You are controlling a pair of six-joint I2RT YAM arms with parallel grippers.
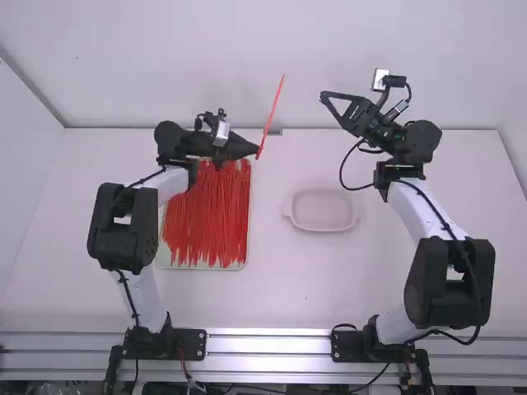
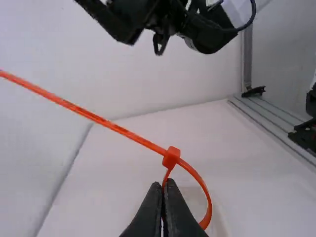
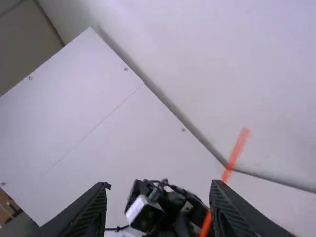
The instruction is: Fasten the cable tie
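High view: left gripper (image 1: 257,151) sits over the far end of the tray (image 1: 198,265), fingers pinched shut on one red cable tie (image 1: 272,111). The tie is up off the table (image 1: 82,206); its long tail slants up and away toward the back wall. Under the left arm the tray holds a heap of loose red ties (image 1: 210,218). A white bowl (image 1: 321,210) stands to the right of the tray, apart from it. Right gripper (image 1: 331,102) is raised high at the back right and points left toward the tie, well apart from it and touching nothing.

Left wrist view: the left gripper's (image 2: 163,183) own two fingers are pressed together on the tie's strap just below its square head (image 2: 171,155). The strap goes through the head, so there is a small closed loop (image 2: 205,197) curling beside the fingers. The tail (image 2: 74,106) runs long and straight out the other side. The right arm's black gripper body (image 2: 133,17) hangs in the air beyond, not touching the tie. A metal rail (image 2: 276,123) runs along the table edge.

Right wrist view: right gripper (image 3: 159,185) is spread wide with nothing between the fingers (image 3: 94,212). Farther off, between them, the left arm's wrist (image 3: 148,207) shows, with the tie's tail (image 3: 237,145) rising beside it against the white wall
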